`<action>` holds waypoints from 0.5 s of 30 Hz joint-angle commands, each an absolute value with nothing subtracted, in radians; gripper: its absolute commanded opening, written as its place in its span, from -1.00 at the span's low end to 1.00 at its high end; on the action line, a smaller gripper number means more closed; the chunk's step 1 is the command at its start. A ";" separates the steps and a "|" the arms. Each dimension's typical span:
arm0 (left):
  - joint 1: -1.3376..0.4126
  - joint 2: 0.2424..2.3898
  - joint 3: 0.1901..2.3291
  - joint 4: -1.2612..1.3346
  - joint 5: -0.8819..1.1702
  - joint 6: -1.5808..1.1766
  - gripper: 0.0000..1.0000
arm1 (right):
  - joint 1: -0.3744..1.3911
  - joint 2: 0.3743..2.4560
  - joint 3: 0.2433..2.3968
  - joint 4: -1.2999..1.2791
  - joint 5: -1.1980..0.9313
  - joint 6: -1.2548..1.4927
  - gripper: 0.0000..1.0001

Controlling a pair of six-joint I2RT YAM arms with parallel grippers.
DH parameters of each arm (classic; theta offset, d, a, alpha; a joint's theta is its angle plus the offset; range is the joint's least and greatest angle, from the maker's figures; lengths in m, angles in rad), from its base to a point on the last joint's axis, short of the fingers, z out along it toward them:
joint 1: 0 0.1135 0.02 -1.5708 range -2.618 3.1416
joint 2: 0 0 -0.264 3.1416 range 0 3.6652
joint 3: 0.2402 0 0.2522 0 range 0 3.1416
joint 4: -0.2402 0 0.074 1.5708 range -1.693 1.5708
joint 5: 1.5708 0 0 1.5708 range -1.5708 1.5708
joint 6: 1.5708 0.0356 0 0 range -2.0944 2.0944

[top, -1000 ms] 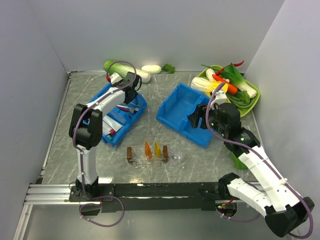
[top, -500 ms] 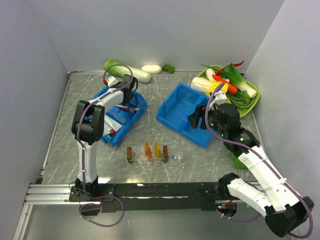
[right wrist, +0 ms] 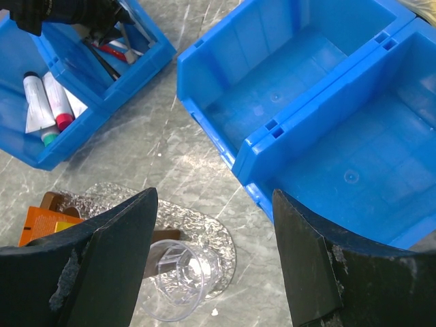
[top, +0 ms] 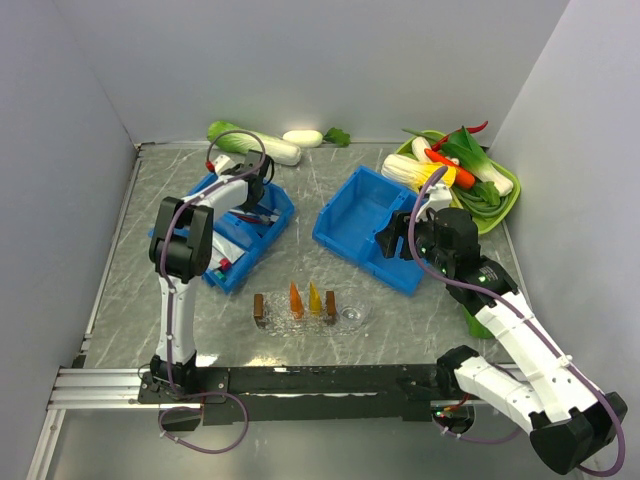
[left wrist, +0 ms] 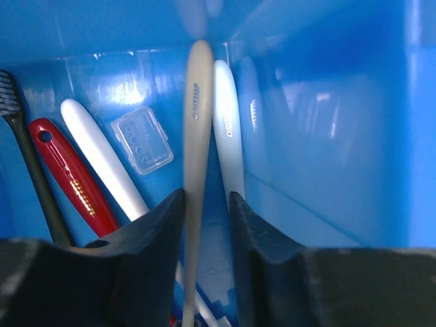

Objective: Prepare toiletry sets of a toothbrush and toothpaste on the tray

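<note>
1. We look down on a grey marbled table [top: 310, 175] boxed in by pale walls [top: 300, 60], with a green tray of vegetables [top: 507, 190] in the back right corner.
2. The left gripper [left wrist: 204, 197] is down in the rear compartment of the left blue bin [top: 281, 222], among several brushes lying side by side.
3. Its fingers [left wrist: 153, 231] stand narrow, one on each side of the pale grey toothbrush [left wrist: 196, 136]. A slit of blue shows between the handle and one finger, so we judge the handle bracketed but not yet pinched.
4. That toothbrush is inside the bin, with a white brush [left wrist: 228, 150] just beside it. The toothpaste tubes [right wrist: 51, 102] lie in the neighbouring compartment.
5. The right gripper [right wrist: 212, 197] hovers with its fingers wide and nothing between them, over the right-hand part of the empty blue bin [right wrist: 313, 102].
6. The tray sits near the front of the table, between the two arms. It carries brown and orange pieces [top: 296, 301] and a clear cup [right wrist: 178, 276]; we see no toothbrush or tube on it.
7. We judge the task to be at its start, with no set laid out and the first brush only now being taken up.
8. What is left, as we read it, is to grip and lift the brush, carry it to the tray, add a tube beside it, then repeat for further sets.
</note>
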State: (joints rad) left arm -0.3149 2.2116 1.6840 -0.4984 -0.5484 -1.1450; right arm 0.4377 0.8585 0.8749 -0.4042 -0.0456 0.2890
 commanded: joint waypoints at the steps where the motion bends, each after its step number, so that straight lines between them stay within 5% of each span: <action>1: -0.308 2.240 1.718 -0.518 -0.560 -1.123 -0.35 | 0.430 0.841 0.874 -0.364 -0.040 0.272 0.51; 8: -0.307 2.206 1.683 -0.496 -0.546 -1.097 -0.91 | 0.428 0.838 0.870 -0.364 -0.038 0.273 0.51; 15: -0.307 2.102 1.635 -0.465 -0.528 -1.088 -0.98 | 0.428 0.839 0.870 -0.365 -0.037 0.272 0.52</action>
